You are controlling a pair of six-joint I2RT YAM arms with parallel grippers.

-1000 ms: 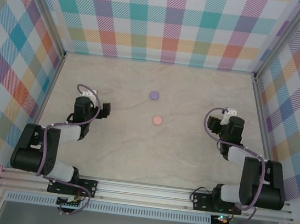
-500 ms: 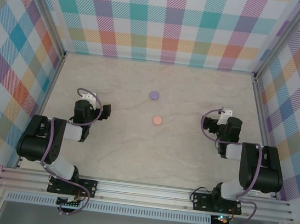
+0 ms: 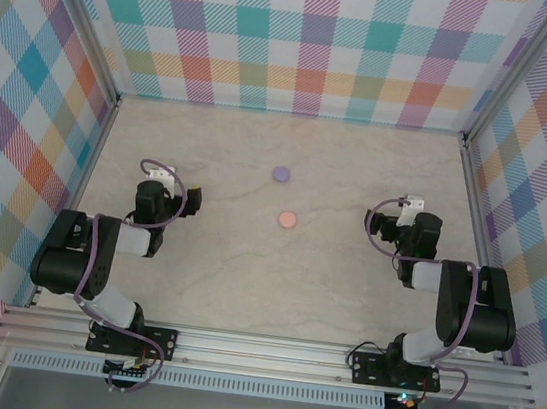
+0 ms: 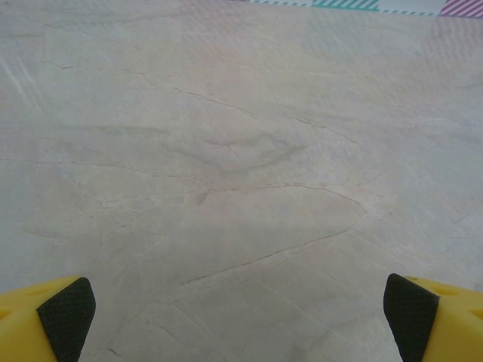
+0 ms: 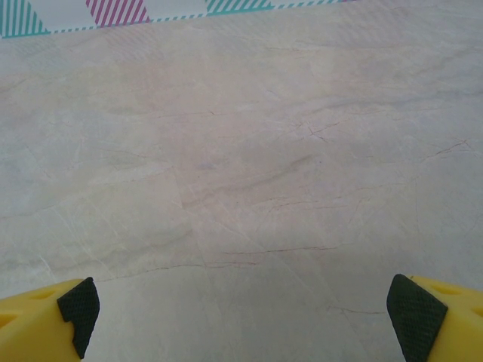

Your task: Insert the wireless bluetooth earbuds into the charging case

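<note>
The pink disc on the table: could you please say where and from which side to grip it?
Probably across its rim, from straight above: the pink disc lies flat on the table, round and low, clear of the purple disc.

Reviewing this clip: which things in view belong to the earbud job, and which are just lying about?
Belongs to the job:
- purple disc, probably a closed charging case
- pink disc, probably another
- left gripper and right gripper, both open and empty

Just there:
- table
- checked walls
- rail along the near edge
</note>
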